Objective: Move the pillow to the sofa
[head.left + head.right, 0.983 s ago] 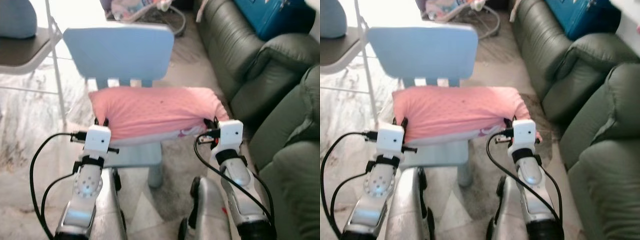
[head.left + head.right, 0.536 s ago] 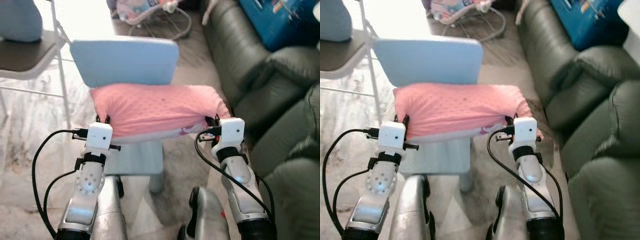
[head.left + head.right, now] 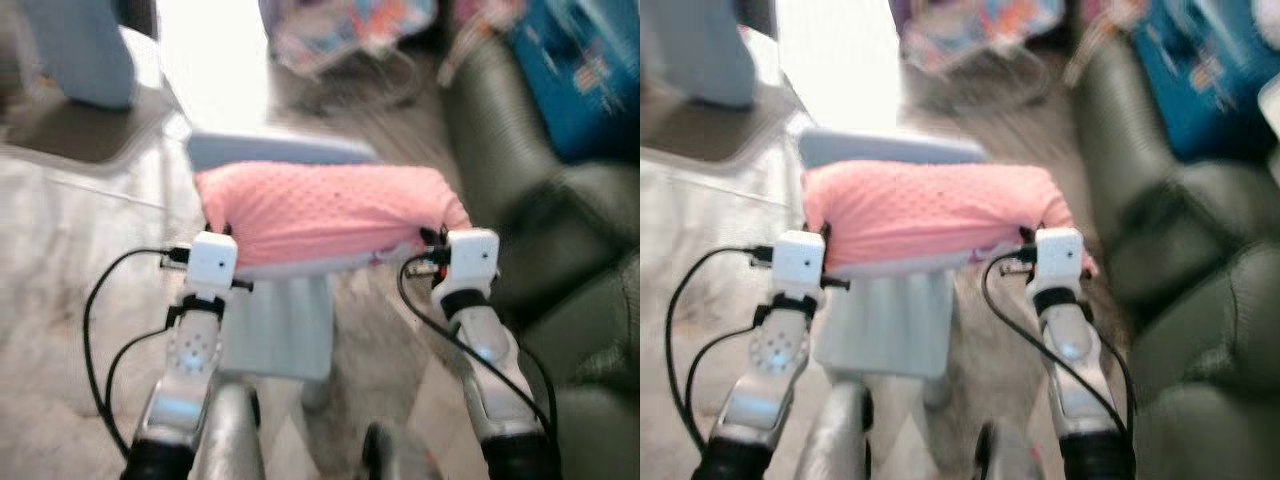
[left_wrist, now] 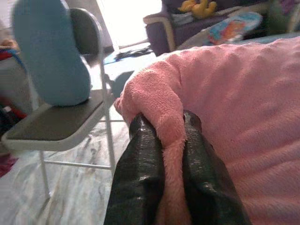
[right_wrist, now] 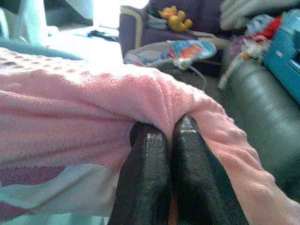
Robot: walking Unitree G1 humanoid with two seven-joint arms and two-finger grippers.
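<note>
1. The pink pillow (image 3: 325, 215) is held between the two grippers, out in front of the robot and above the seat of a small blue chair (image 3: 275, 320); the head views are blurred, so whether its underside touches the seat cannot be told.
2. The left gripper (image 4: 164, 154) is at the pillow's left end. Its black fingers (image 4: 140, 159) are drawn narrow, pinching a fold of the pink fabric between them.
3. The right gripper (image 5: 168, 140) is at the pillow's right end. Its fingers (image 5: 190, 154) are pressed nearly together, nipping the fabric at their tips.
4. The chair's blue backrest (image 3: 280, 150) shows just beyond the pillow's far edge.
5. A dark green sofa (image 3: 560, 230) runs along the right side, near the right arm and apart from the pillow.
6. On the sofa's far part lies a blue object (image 3: 580, 80), too blurred to identify.
7. To the far left stands a metal folding chair (image 4: 51, 126) with a light blue cushion (image 4: 49, 51) upright on its dark seat.
8. Beyond the blue chair, a colourful baby bouncer (image 5: 171, 51) sits on the floor (image 3: 60, 300).
</note>
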